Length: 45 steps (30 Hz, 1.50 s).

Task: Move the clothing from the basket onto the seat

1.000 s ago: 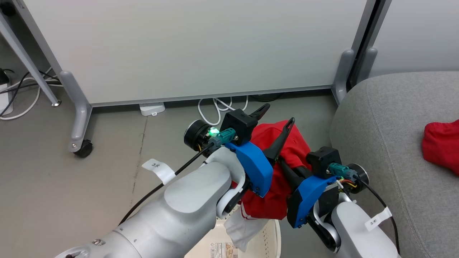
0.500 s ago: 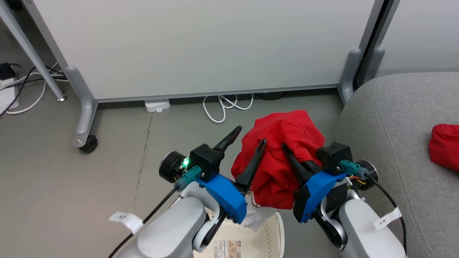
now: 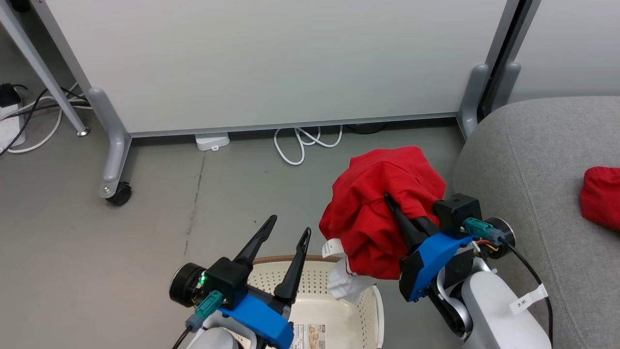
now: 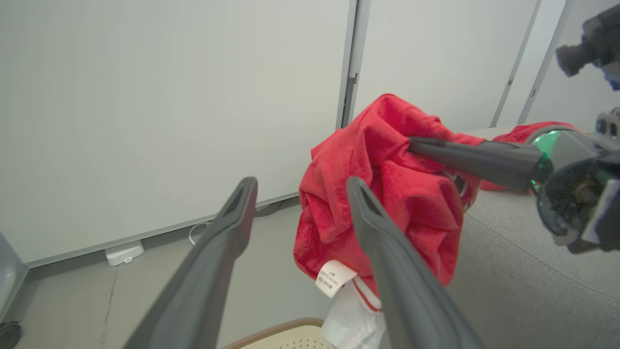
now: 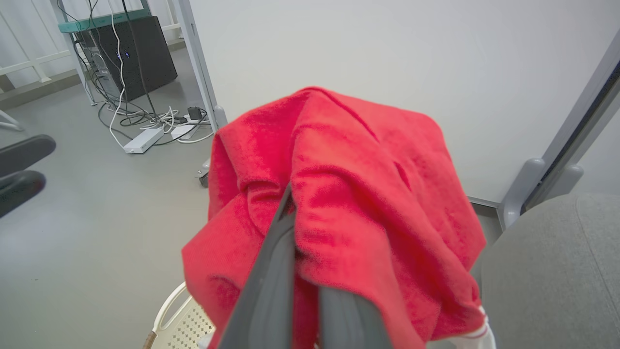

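A bunched red garment point(image 3: 382, 203) with white trim and a tag hangs above the floor, with my right gripper point(image 3: 390, 198) shut on it; one finger is buried in the folds. The same garment point(image 4: 387, 189) point(image 5: 348, 184) drapes over those fingers. Below it, the cream basket point(image 3: 375, 310) sits at the bottom edge, and white cloth trails onto its rim. My left gripper point(image 3: 288, 227) stands open and holds nothing, left of the garment and apart from it, above the basket. A second red garment point(image 3: 600, 194) lies on the grey seat point(image 3: 528, 160) at the right.
A white partition panel point(image 3: 271, 63) on grey castor legs point(image 3: 114, 160) stands across the back. White cables point(image 3: 302, 143) and a power strip point(image 3: 212, 141) lie on the grey floor beneath it. More cables and a dark box point(image 5: 140, 53) sit farther left.
My left gripper has drawn back from the red garment, down and to the left, and now hangs open over the basket. The right gripper keeps the garment and has shifted slightly right.
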### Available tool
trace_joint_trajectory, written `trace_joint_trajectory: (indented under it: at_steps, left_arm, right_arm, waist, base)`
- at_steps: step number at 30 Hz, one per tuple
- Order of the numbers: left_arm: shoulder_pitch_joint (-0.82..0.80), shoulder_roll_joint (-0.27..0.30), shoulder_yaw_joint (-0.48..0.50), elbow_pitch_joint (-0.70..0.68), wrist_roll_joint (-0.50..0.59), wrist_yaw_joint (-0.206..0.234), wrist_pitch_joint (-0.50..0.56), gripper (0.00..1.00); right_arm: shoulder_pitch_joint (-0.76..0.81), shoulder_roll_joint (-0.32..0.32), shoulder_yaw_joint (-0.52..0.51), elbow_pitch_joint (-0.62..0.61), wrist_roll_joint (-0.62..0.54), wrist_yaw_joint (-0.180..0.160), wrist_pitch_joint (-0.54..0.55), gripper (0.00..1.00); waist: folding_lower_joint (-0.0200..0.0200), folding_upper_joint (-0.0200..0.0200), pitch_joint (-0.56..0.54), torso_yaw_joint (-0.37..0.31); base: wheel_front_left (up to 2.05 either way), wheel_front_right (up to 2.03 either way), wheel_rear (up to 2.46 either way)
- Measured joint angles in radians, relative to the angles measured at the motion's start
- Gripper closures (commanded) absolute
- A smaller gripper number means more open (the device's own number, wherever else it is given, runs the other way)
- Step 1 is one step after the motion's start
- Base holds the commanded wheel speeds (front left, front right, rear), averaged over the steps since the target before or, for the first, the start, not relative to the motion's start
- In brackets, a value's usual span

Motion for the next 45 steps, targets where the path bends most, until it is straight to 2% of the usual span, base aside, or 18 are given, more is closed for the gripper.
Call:
trace_joint_trajectory:
  at_steps: [9, 16, 22, 30, 45]
  left_arm:
    - [0.101, -0.015, 0.126, -0.036, 0.113, -0.041, 0.0, 0.0]
    - [0.117, -0.043, 0.17, -0.034, 0.153, -0.064, 0.0, 0.0]
    - [0.12, -0.055, 0.186, -0.032, 0.177, -0.076, 0.0, 0.0]
    - [0.12, -0.063, 0.197, -0.034, 0.189, -0.079, 0.0, 0.0]
    - [0.105, -0.049, 0.19, -0.045, 0.188, -0.084, 0.0, 0.0]
  right_arm:
    - [0.002, 0.0, -0.007, -0.003, 0.0, 0.0, -0.001, 1.0]
    - [0.006, 0.0, -0.008, -0.004, 0.0, 0.0, -0.002, 1.0]
    - [0.007, 0.0, -0.008, -0.007, 0.003, 0.0, -0.003, 1.0]
    - [0.005, 0.0, -0.004, -0.01, 0.009, 0.0, -0.012, 1.0]
    - [0.001, 0.0, -0.01, -0.006, 0.018, 0.0, -0.034, 1.0]
  waist:
    - [0.0, 0.0, 0.003, -0.005]
    - [0.0, 0.0, 0.002, -0.018]
    - [0.0, 0.0, 0.001, -0.057]
    - [0.0, 0.0, 0.009, -0.147]
    - [0.0, 0.0, 0.037, -0.37]
  base:
    - [0.0, 0.0, 0.0]
    - [0.0, 0.0, 0.0]
    - [0.0, 0.0, 0.0]
    - [0.0, 0.0, 0.0]
    - [0.0, 0.0, 0.0]
